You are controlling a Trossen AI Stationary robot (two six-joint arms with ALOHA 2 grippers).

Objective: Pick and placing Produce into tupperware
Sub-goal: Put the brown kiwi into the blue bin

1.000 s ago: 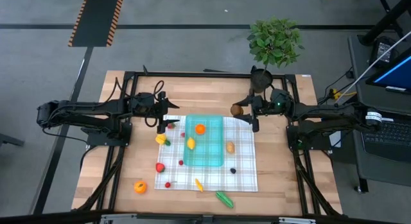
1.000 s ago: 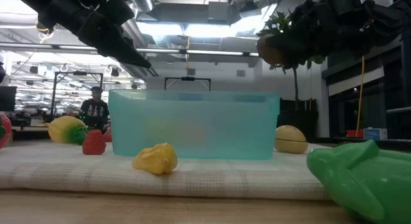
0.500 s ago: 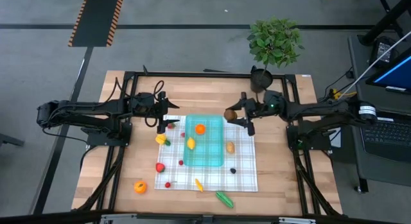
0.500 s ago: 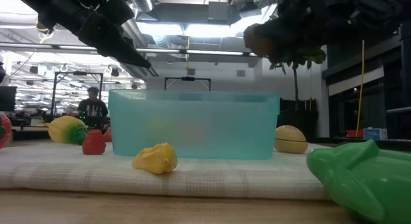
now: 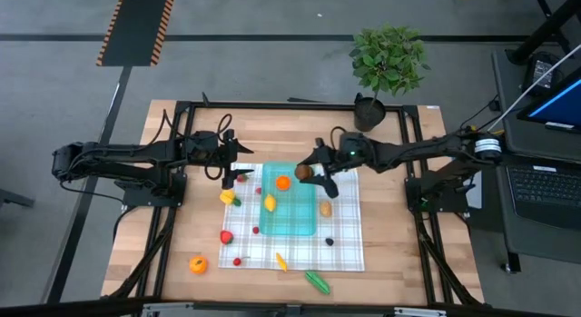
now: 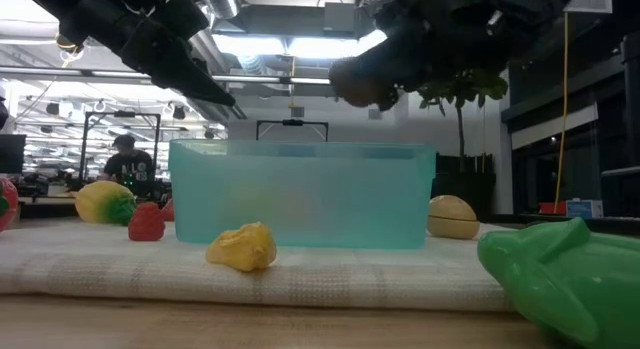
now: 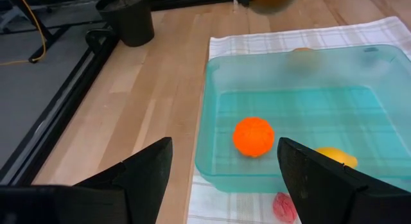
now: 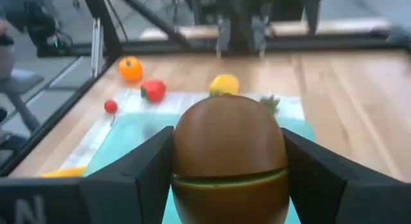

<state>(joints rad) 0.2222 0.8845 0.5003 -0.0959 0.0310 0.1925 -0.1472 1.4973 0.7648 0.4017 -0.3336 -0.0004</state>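
Since a second ago, right gripper (image 5: 306,172) has travelled from beside the potted plant (image 5: 388,61) to the tupperware (image 5: 292,217), carrying its load; left arm and table items unchanged.

Right gripper: clenched on a brown egg-shaped produce piece (image 8: 229,153) with a green seam around its lower part. It hangs over the tupperware's right rim, at the end nearest the plant; low view shows the brown piece (image 6: 352,82) well above the rim, not inside.

Left gripper (image 5: 230,171): fingers (image 7: 324,179) spread, nothing between them, waiting just outside the tupperware's left side.

Tupperware: on the checked cloth (image 5: 345,253), holding an orange piece (image 5: 283,183) and a yellow piece (image 5: 270,203). Outside it on the cloth: tan piece (image 5: 325,208) just beside its right wall, red piece (image 5: 226,236), dark piece (image 5: 329,242), yellow piece (image 5: 228,197) to its left. Orange piece (image 5: 197,264) and green piece (image 5: 317,282) lie off the cloth on bare wood.

Risks, judged:
- Load sits close to the rim. Let go now, it may clip the wall and roll out onto the cloth.
- Dropped from this height, the rounded piece could bounce out, or strike the orange piece directly below-left and scatter it.
- Descending here, the fingers could catch the rim and shove the light container.

Writing: none readable anywhere; a pale mark on the right gripper's finger is too cropped to make out.
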